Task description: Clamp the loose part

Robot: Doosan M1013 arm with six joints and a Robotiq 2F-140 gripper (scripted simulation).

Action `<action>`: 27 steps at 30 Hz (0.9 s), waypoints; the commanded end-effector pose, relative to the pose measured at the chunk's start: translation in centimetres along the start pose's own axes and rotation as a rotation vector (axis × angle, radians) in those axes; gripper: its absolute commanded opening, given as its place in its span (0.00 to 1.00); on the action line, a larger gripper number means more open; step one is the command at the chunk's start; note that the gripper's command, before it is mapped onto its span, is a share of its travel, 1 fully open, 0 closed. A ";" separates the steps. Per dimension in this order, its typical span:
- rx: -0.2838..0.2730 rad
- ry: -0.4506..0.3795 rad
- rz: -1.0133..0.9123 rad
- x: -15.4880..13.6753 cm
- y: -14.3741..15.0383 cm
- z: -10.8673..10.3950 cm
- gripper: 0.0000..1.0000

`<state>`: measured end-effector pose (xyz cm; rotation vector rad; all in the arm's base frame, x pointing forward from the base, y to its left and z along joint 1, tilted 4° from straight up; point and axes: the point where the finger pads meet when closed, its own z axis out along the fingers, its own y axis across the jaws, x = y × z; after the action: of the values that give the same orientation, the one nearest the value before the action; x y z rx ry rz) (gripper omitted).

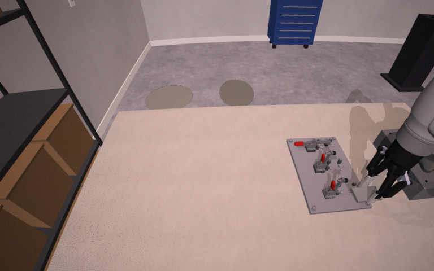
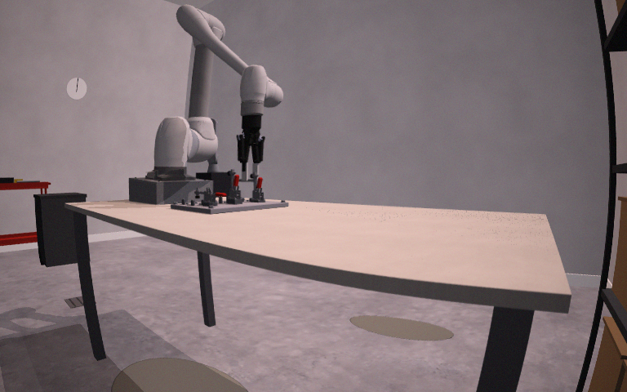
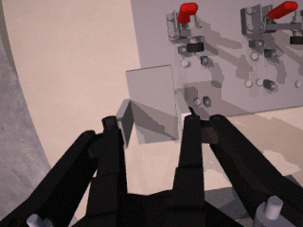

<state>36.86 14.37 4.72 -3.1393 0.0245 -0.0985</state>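
So the pincer (image 1: pixel 373 187) has the loose part (image 1: pixel 363 193) gripped and carried over the fixture plate (image 1: pixel 304 178) corner by the nearest clamp (image 1: pixel 331 189), but seating and locking are still to do.

Beige table (image 1: pixel 198 191), grey fixture plate (image 1: pixel 302 178) lying flat (three red-handled clamps), dark arm pedestal (image 2: pixel 138 191)

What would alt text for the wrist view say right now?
The dark fingers grip a grey angled bracket above the near corner of the grey fixture plate. Beyond it, two clamps stand with red handles raised.
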 end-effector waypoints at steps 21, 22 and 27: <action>0.001 0.000 0.000 0.1 4.6 0.3 0.10; 0.001 0.000 0.000 0.1 4.6 0.3 0.10; 0.001 0.000 0.000 0.1 4.6 0.3 0.10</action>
<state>36.89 9.81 4.43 -3.1382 0.0237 -0.0980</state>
